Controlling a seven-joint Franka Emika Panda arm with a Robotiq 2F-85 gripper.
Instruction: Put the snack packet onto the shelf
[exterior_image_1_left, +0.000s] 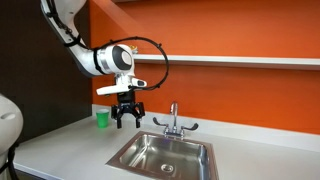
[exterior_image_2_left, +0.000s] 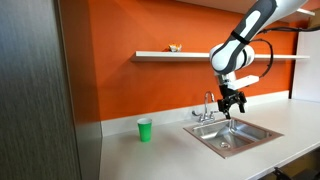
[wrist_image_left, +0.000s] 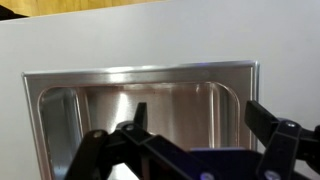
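The snack packet (exterior_image_2_left: 175, 47) is a small orange-yellow shape lying on the shelf (exterior_image_2_left: 195, 55), the long white board on the orange wall. The shelf also shows in an exterior view (exterior_image_1_left: 240, 61), where the packet is partly hidden behind my arm. My gripper (exterior_image_1_left: 128, 122) (exterior_image_2_left: 233, 110) hangs open and empty above the steel sink, well below the shelf and to the side of the packet. In the wrist view its two black fingers (wrist_image_left: 200, 120) are spread apart with only the sink basin between them.
The steel sink (exterior_image_1_left: 150, 145) (exterior_image_2_left: 222, 142) (wrist_image_left: 60, 85) is set in the grey countertop (exterior_image_1_left: 60, 150) (exterior_image_2_left: 150, 155). A faucet (exterior_image_1_left: 173, 118) (exterior_image_2_left: 209, 105) stands behind it. A small green cup (exterior_image_1_left: 101, 118) (exterior_image_2_left: 145, 129) stands by the wall. A dark panel (exterior_image_2_left: 35, 90) is at the counter's end.
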